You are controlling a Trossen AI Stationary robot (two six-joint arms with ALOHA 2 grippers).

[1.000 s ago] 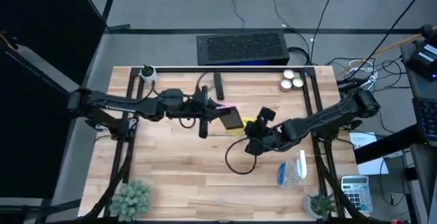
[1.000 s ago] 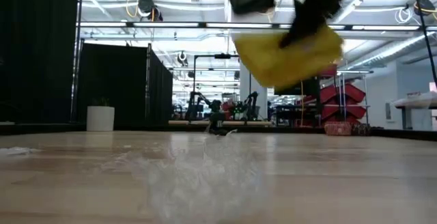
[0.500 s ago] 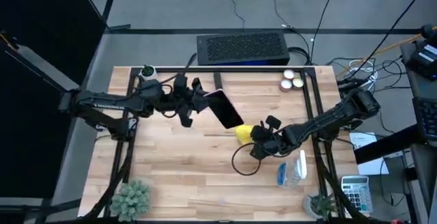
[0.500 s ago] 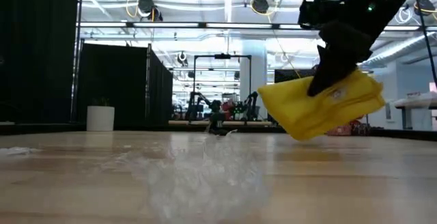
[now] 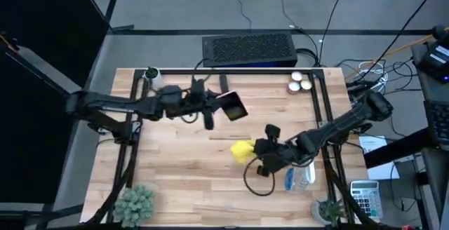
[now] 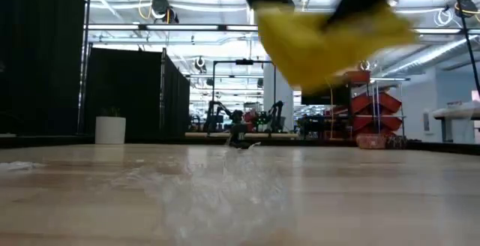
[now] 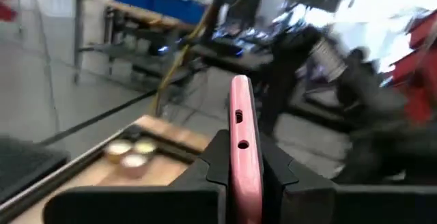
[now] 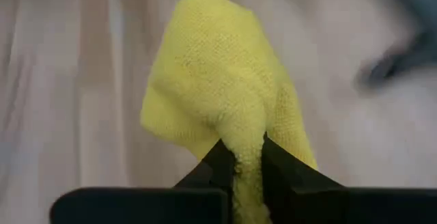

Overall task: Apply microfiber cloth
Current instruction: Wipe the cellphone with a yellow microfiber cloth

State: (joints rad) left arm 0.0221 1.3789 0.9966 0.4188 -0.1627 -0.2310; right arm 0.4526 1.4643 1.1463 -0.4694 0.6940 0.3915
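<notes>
The right pincer (image 5: 254, 151) is clamped on the microfiber cloth (image 5: 241, 149), which hangs clear of the wooden surface (image 5: 182, 174) near its centre. In the right wrist view the cloth (image 8: 225, 94) is bunched between the fingers (image 8: 276, 169).

The left pincer (image 5: 219, 105) is clamped on the phone (image 5: 232, 105), pink-edged in the left wrist view (image 7: 242, 142), toward the far side of the surface.

Governing relation: the phone lies at about 11 o'clock from the cloth, apart from it. Its long axis runs roughly 10 to 4 o'clock in the high view. In my judgement the right arm must carry the cloth that way to make contact.
</notes>
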